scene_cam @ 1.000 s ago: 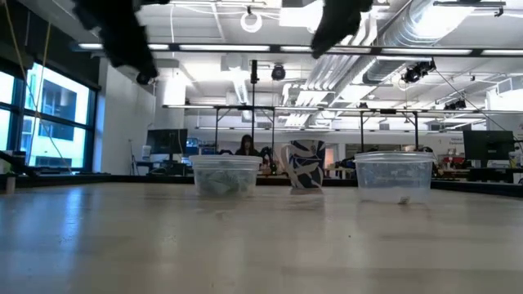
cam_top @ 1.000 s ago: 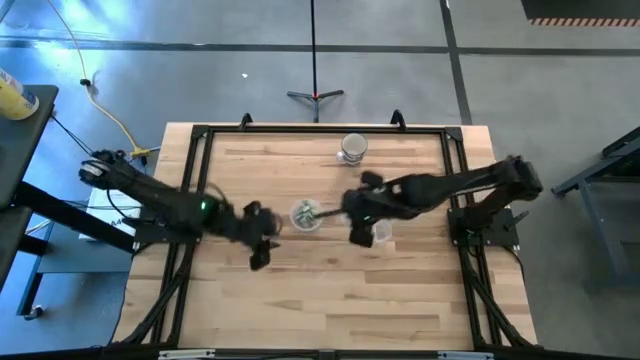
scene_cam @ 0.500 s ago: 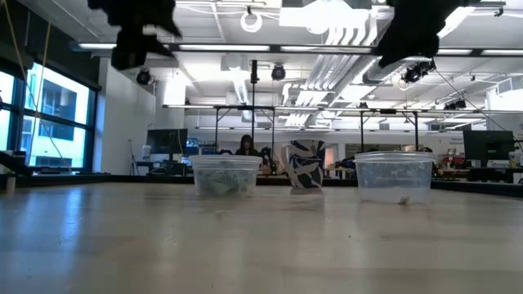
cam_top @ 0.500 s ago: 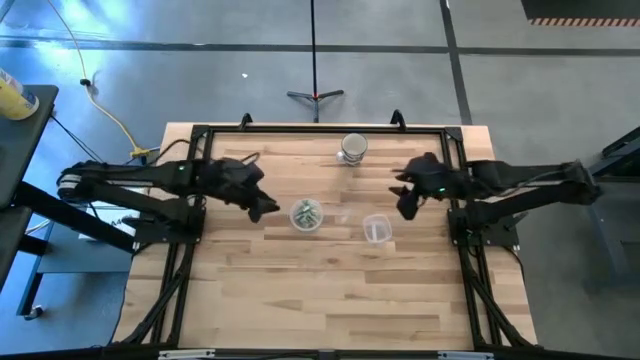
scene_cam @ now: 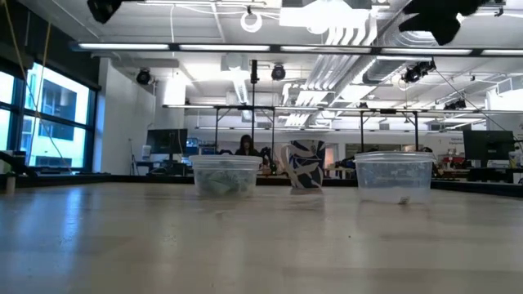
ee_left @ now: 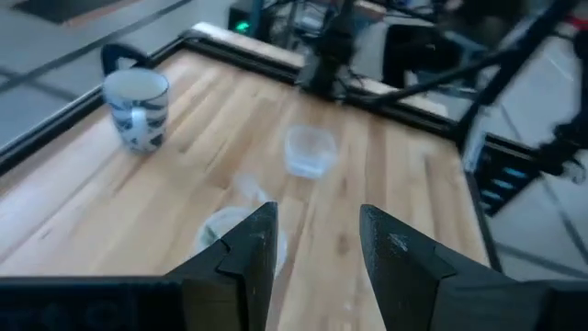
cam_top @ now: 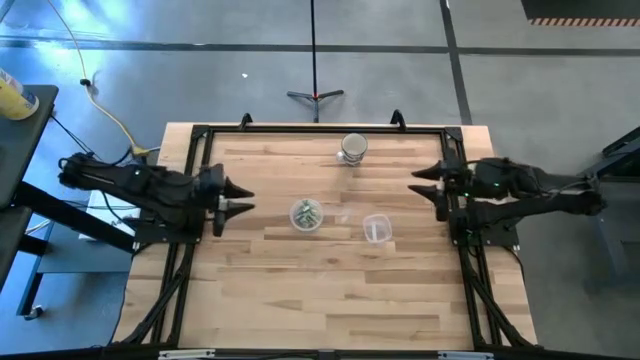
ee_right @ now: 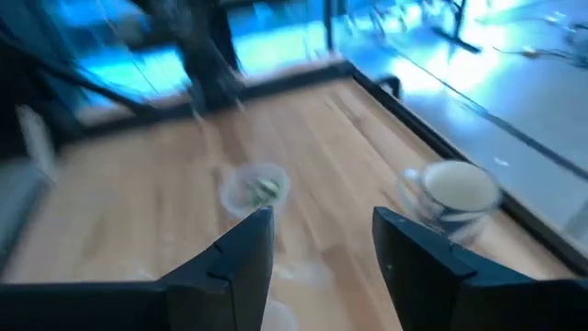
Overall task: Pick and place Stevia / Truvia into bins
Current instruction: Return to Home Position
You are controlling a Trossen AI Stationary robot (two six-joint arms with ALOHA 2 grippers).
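Observation:
Green-and-white Stevia packets (cam_top: pixel 307 212) lie inside the round clear cup (cam_top: pixel 307 215), which stands mid-table on its base. The second clear cup (cam_top: pixel 376 229) stands to its right; the low view shows a small packet (scene_cam: pixel 402 198) at its bottom. My left gripper (cam_top: pixel 241 199) hovers open and empty near the table's left edge, pointing at the cups. My right gripper (cam_top: pixel 428 181) hovers open and empty near the right edge, facing them. Its wrist view looks past its open fingers (ee_right: pixel 322 248) at the packet cup (ee_right: pixel 254 188). The left wrist view (ee_left: pixel 317 248) shows both cups (ee_left: pixel 308 150).
A blue-and-white patterned mug (cam_top: pixel 353 148) stands near the table's far edge, behind the cups. A black metal frame (cam_top: pixel 320 130) runs around the wooden table top. Bare wood lies between the cups and the near edge. A person sits far back in the room (scene_cam: pixel 245 147).
Both arms have pulled away from the cups. My left gripper went from just left of the round cup toward the table's left edge. My right gripper went from above the second cup toward the right edge. Both rose in the low view. The cups stayed in place.

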